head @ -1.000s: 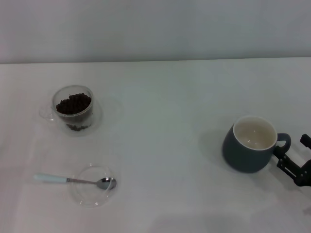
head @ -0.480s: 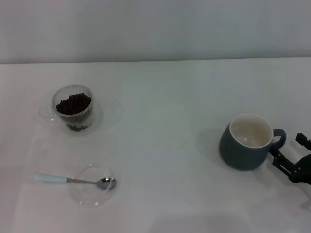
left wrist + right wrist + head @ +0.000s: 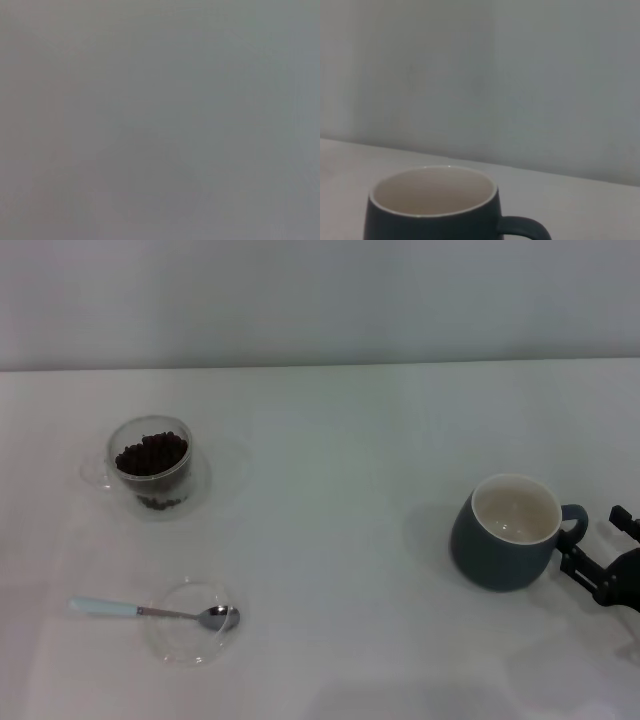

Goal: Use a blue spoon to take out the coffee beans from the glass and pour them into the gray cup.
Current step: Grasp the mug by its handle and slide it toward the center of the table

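Right gripper [image 3: 592,562] sits at the table's [image 3: 340,540] right edge just beside the gray cup's [image 3: 505,532] loop handle; its jaws look spread apart w/ nothing between them, though it's partly cut off by the frame. Glass [image 3: 150,465] w/ coffee beans [image 3: 151,453] stands far left. Blue spoon [image 3: 150,611] lies nearer, its bowl resting in a shallow clear dish [image 3: 190,637], handle sticking out left. Left gripper isn't visible.

A plain white table [image 3: 350,460] meets a bare pale grey wall [image 3: 320,300] behind it.
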You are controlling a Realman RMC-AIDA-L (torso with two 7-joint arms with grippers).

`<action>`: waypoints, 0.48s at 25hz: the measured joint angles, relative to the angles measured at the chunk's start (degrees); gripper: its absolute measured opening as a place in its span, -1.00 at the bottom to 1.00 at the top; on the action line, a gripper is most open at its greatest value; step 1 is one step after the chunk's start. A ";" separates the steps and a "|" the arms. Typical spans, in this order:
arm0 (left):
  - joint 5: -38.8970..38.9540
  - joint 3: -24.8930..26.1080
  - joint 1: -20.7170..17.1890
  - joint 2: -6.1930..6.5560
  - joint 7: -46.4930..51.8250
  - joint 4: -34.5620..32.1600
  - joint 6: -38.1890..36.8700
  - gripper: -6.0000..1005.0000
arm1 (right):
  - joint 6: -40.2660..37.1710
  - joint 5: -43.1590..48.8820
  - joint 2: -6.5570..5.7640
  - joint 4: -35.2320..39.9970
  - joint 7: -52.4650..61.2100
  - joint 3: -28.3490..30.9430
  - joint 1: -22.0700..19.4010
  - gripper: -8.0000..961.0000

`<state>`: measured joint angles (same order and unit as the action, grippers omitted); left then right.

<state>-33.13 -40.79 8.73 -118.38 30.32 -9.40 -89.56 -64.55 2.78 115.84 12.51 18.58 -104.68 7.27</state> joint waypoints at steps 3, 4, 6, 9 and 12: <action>-0.06 -0.14 0.07 -0.03 0.00 0.00 -0.01 0.74 | 0.51 -0.12 0.00 0.12 -0.56 0.01 0.41 0.48; -0.06 -0.16 0.07 -0.06 0.00 0.00 -0.01 0.74 | 0.69 -0.14 0.00 0.12 -0.67 0.01 0.58 0.48; -0.07 -0.17 0.07 -0.11 0.00 0.00 -0.01 0.74 | 1.20 -0.18 -0.02 0.13 -0.91 0.01 0.99 0.47; -0.09 -0.15 0.01 -0.11 0.00 0.02 -0.03 0.74 | 1.60 -0.27 -0.14 0.15 -1.20 0.01 1.66 0.46; -0.09 -0.10 -0.01 -0.10 0.00 0.07 -0.04 0.74 | 1.79 -0.31 -0.20 0.15 -1.49 0.01 2.12 0.46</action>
<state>-33.22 -40.89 8.71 -118.48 30.32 -9.33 -89.60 -62.77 2.47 115.64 12.66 17.09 -104.67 9.39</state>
